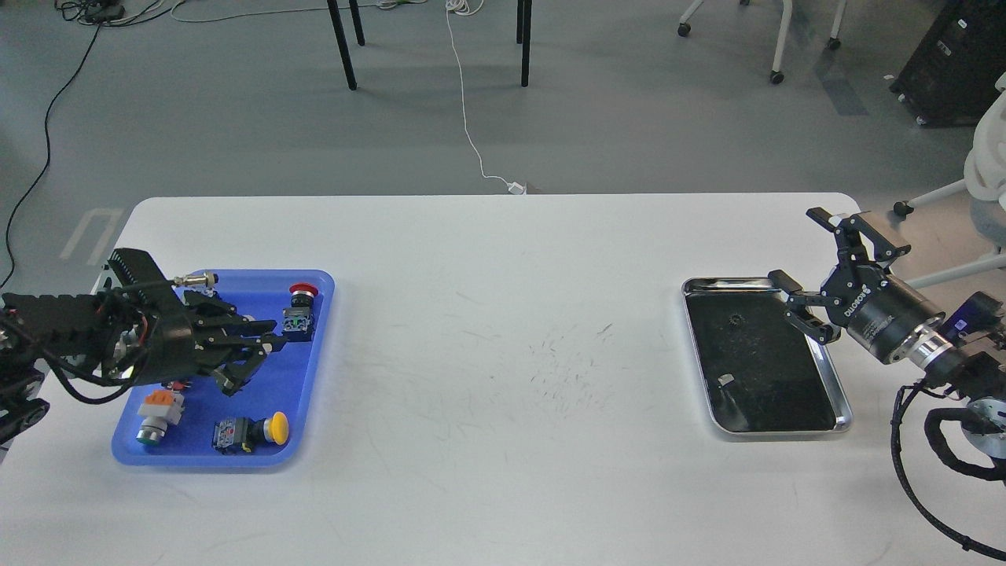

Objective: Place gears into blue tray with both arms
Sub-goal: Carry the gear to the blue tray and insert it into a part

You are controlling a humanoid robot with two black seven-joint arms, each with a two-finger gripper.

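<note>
Whether the tiny black toothed gear (737, 320) is in the left tool's grip is unclear; the shiny silver metal tray (842, 409) lies just left of the empty, wide-open right tool (800, 268); the left tool (250, 354) hangs over the flat blue plastic tray (310, 409).

- Left arm (47, 346): running off the left edge at mid-height; only its far section is showing.
- Left pincer (251, 358): appearing dark and compact over the blue tray (310, 393); its fingers are not separating clearly, and whether anything is sitting between them cannot be told. It is covering the tray's left-centre floor.
- Right arm (943, 369): leaving the right edge at the lower right, its cable loop being cut off there.
- Gear (737, 320): whether it is sitting between the left pincer's fingers cannot be told; detail cannot be read.
- Surface (503, 503): being cropped by the bottom edge.
</note>
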